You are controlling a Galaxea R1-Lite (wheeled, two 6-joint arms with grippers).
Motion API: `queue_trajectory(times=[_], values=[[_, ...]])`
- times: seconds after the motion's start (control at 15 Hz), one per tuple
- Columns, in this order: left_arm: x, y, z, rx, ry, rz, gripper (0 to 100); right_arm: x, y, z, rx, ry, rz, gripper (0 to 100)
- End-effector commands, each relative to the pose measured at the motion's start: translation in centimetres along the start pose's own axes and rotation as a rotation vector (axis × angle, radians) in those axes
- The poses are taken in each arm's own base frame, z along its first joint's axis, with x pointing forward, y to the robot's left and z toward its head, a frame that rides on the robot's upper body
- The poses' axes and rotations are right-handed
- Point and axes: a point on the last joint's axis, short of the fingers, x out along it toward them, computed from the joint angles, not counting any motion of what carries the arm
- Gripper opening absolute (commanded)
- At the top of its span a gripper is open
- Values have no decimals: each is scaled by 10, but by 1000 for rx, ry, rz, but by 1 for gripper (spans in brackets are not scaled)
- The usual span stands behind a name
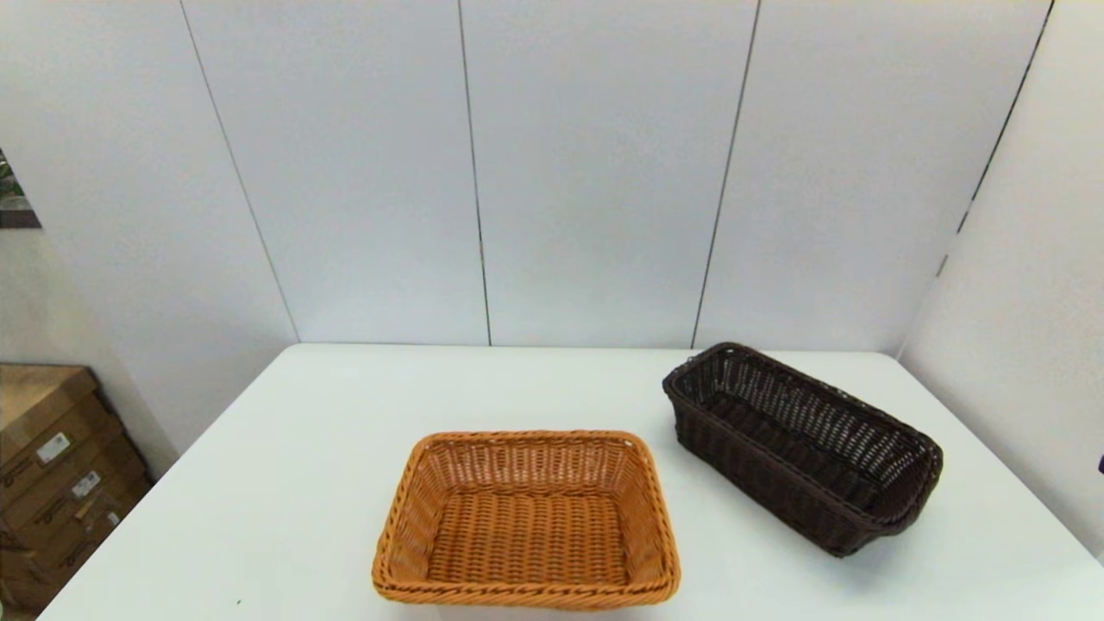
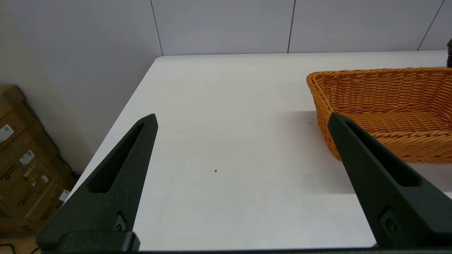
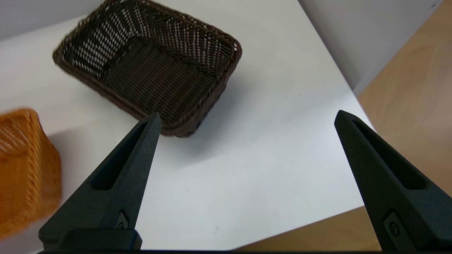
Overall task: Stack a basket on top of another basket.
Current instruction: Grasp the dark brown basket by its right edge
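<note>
Dark brown wicker marks the basket (image 1: pixel 802 448) we are to lift; it sits upright on the white table (image 1: pixel 302 483), turned at an angle, to the right of and a little farther back than the orange basket (image 1: pixel 526 522), with a strip of bare tabletop between the two. We see the orange basket at the table's near edge, about midway across, squared to us, and nothing lies inside either one. Open table surrounds the dark basket on every side, though its far right corner comes near the table's right edge. Our right gripper (image 3: pixel 247 118) hangs above the table's near right corner, on the near side of the dark basket, its fingers spread wide and holding nothing. Our left gripper (image 2: pixel 242 120) hovers left of the orange basket, likewise spread and unloaded. Grey wall panels (image 1: pixel 595 172) rise behind the table, and cardboard boxes (image 1: pixel 60 466) stand on the floor beyond its left edge.
</note>
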Motion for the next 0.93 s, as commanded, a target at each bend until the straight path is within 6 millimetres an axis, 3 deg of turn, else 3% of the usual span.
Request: queue_trajectory(times=[0.07, 0.47, 0.6, 0.93], values=[[0, 0, 0, 0, 0, -1, 100, 24, 13, 19, 100, 109, -4, 100], [0, 0, 0, 0, 0, -1, 100, 22, 33, 28, 155, 284, 15, 100], [0, 0, 0, 0, 0, -1, 100, 19, 34, 19, 119, 382, -3, 100], [0, 0, 0, 0, 0, 1, 100, 49, 48, 9, 92, 562, -97, 100]])
